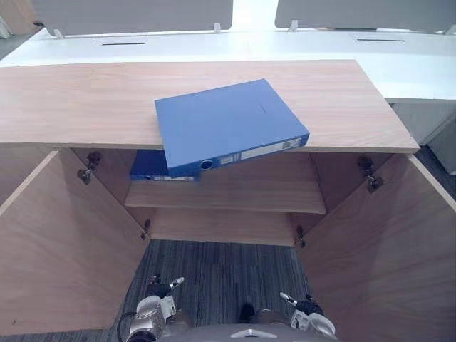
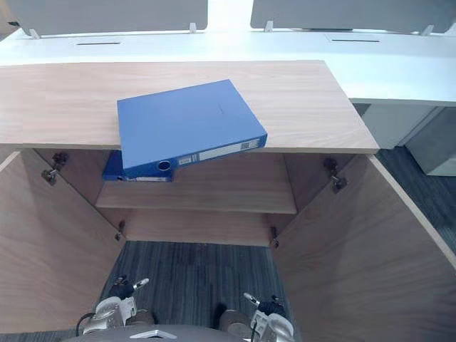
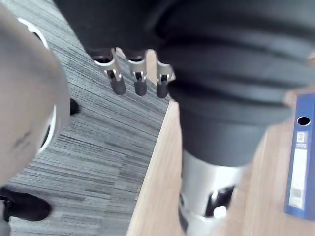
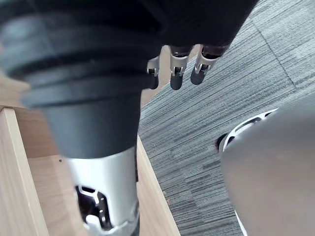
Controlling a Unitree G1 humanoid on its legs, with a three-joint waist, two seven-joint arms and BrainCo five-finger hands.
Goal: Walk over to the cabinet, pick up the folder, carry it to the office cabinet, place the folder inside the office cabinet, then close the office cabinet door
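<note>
A blue folder [image 1: 228, 125] lies flat on the wooden cabinet top [image 1: 71, 100], turned askew, with its spine corner jutting out over the front edge. A second blue folder [image 1: 148, 167] lies on the shelf [image 1: 235, 189] inside, at the left. A blue folder spine [image 3: 300, 162] also appears in the left wrist view. My left hand [image 1: 160, 288] hangs low in front of the cabinet, fingers [image 3: 139, 73] relaxed and holding nothing. My right hand [image 1: 303, 305] hangs low on the other side, its fingers [image 4: 177, 69] also loose and holding nothing. Both hands are well below and short of the folder.
Both cabinet doors stand wide open, the left door [image 1: 57, 242] and the right door [image 1: 385, 249] flanking me. Grey carpet [image 1: 221, 263] runs between them. White desks [image 1: 214, 46] with grey partition panels [image 1: 128, 13] stand behind the cabinet.
</note>
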